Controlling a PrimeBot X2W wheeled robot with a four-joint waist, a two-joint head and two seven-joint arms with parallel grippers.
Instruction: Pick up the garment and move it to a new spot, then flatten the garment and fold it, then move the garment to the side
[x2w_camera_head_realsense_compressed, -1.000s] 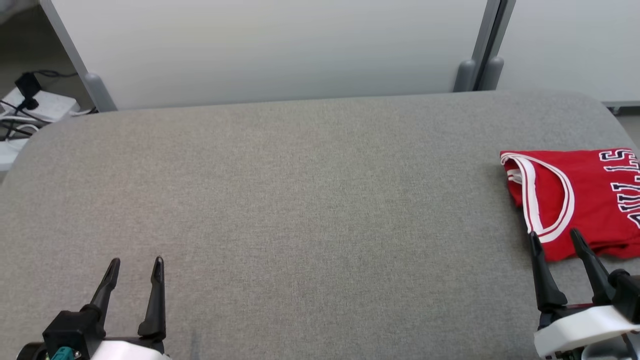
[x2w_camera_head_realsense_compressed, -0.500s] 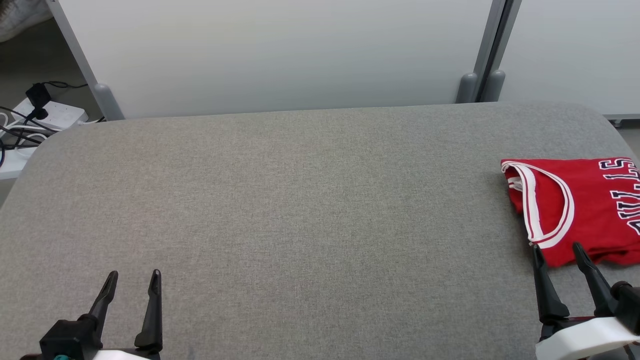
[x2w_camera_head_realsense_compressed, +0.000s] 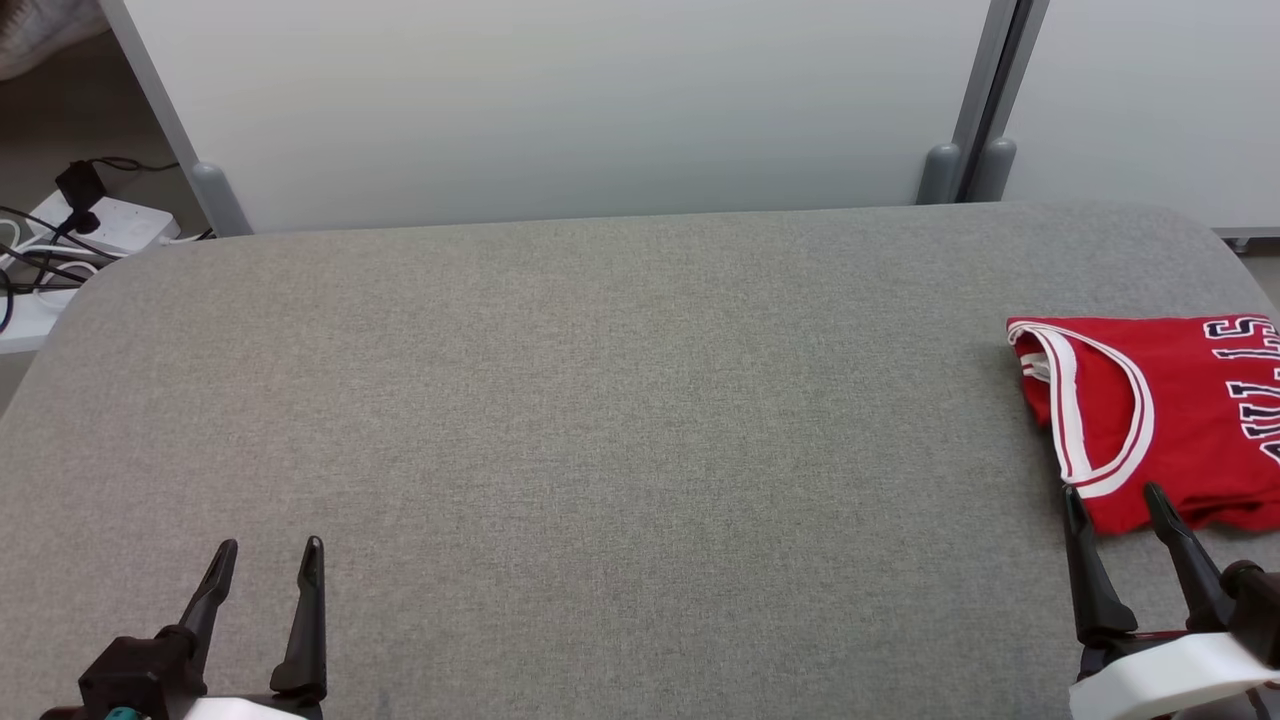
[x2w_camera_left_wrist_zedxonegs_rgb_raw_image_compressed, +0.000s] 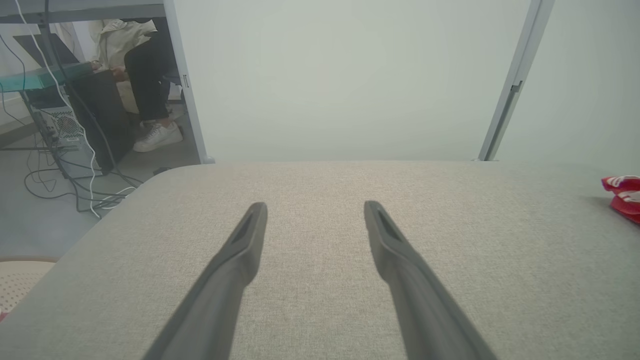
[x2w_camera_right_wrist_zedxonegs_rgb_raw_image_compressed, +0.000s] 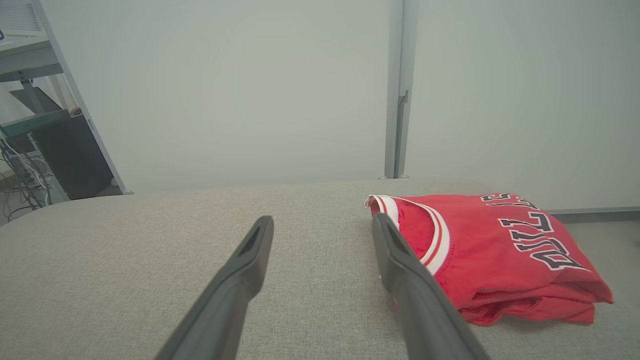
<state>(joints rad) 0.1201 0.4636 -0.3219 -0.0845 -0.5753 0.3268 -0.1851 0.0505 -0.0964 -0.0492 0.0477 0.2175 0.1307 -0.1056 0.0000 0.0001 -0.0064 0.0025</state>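
The garment (x2w_camera_head_realsense_compressed: 1180, 420) is a red jersey with white trim and dark lettering, folded into a flat stack at the right end of the grey padded table (x2w_camera_head_realsense_compressed: 600, 420). The right wrist view shows the garment (x2w_camera_right_wrist_zedxonegs_rgb_raw_image_compressed: 490, 250) just right of my right fingertip. My right gripper (x2w_camera_head_realsense_compressed: 1115, 490) stands open at the garment's near edge, nothing between its fingers. Far off at the lower left, my left gripper (x2w_camera_head_realsense_compressed: 270, 548) is open over bare table. In the left wrist view the left gripper (x2w_camera_left_wrist_zedxonegs_rgb_raw_image_compressed: 315, 205) is spread wide, with a corner of the garment (x2w_camera_left_wrist_zedxonegs_rgb_raw_image_compressed: 622, 192) at the far right.
White partition panels (x2w_camera_head_realsense_compressed: 560, 100) with grey posts stand behind the table. A power strip and cables (x2w_camera_head_realsense_compressed: 90, 225) lie on the floor at the back left. In the left wrist view a seated person's legs and shoes (x2w_camera_left_wrist_zedxonegs_rgb_raw_image_compressed: 150, 100) appear beyond the table's left end.
The head camera has tilted, so the whole picture sits slightly lower than a second ago. Both grippers stay open and in place; the garment has not moved.
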